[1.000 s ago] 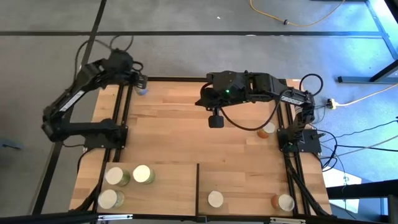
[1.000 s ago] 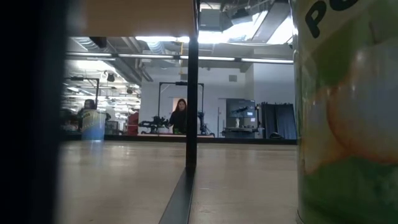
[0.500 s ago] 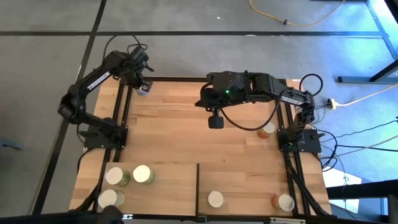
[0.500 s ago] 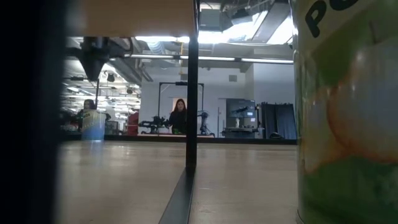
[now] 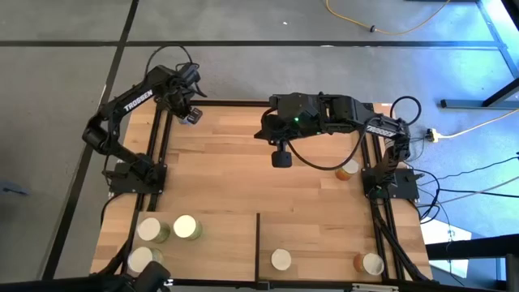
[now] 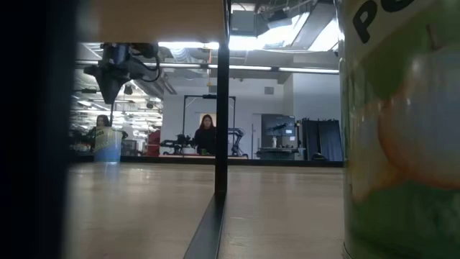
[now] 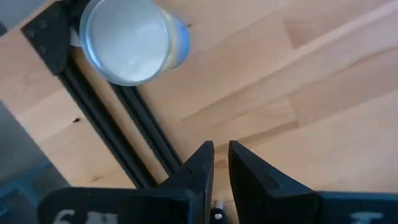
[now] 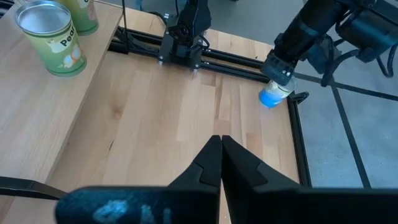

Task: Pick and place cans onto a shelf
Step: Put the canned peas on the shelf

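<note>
A blue can with a pale top (image 7: 134,40) stands upright at the table's far left corner, and also shows in the right wrist view (image 8: 272,94). My left gripper (image 5: 190,113) points down just above it (image 6: 113,92), its fingers almost together and clear of the can. My right gripper (image 5: 280,158) is shut and empty above the table's far middle. Three green cans (image 5: 186,227) stand on the shelf (image 5: 219,251) left of its dark divider (image 5: 258,237). A pale-topped can (image 5: 280,259) and an orange can (image 5: 371,264) stand to the divider's right.
Another orange can (image 5: 347,169) stands on the tabletop by the right arm's base. Black rails (image 5: 158,154) run along both side edges of the table. A green can (image 6: 402,129) stands close in front of the low camera. A person stands far back in the room (image 6: 207,133).
My left arm has come down over the table's far left corner. Its gripper has moved down toward the blue can and has come into the low view from above. The can has stayed in place.
</note>
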You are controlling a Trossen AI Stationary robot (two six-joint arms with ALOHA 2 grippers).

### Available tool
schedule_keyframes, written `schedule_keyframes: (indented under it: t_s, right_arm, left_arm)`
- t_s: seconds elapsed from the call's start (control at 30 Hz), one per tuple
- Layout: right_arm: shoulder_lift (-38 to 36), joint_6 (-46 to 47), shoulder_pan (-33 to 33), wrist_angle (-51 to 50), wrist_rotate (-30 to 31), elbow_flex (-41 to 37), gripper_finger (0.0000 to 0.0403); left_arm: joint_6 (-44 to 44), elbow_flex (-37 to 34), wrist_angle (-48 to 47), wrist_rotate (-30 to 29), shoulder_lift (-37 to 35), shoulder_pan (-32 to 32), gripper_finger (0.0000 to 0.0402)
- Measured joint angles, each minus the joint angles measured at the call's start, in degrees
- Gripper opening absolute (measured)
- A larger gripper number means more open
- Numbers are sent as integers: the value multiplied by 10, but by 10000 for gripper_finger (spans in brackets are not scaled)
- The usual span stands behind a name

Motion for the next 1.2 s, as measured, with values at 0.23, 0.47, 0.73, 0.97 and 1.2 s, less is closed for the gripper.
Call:
schedule_keyframes:
  t_s: [0.23, 0.47, 0.73, 0.97, 1.2]
  right_arm:
    - [0, 0, 0, 0, 0, 0, 10]
    - [0, 0, 0, -1, 0, 0, 10]
    - [0, 3, 0, -2, -10, 0, 10]
    - [0, 2, 0, -2, -10, 0, 10]
    - [0, 2, 0, -13, -10, 0, 10]
  left_arm:
    - [30, 0, -79, -1, 0, 1, 41]
    - [148, 0, -99, 28, -1, 2, 41]
    - [17, 0, -89, 27, -1, 26, 41]
    - [99, 0, -95, 43, -6, 23, 41]
    - [140, 0, -94, 77, -87, 23, 41]
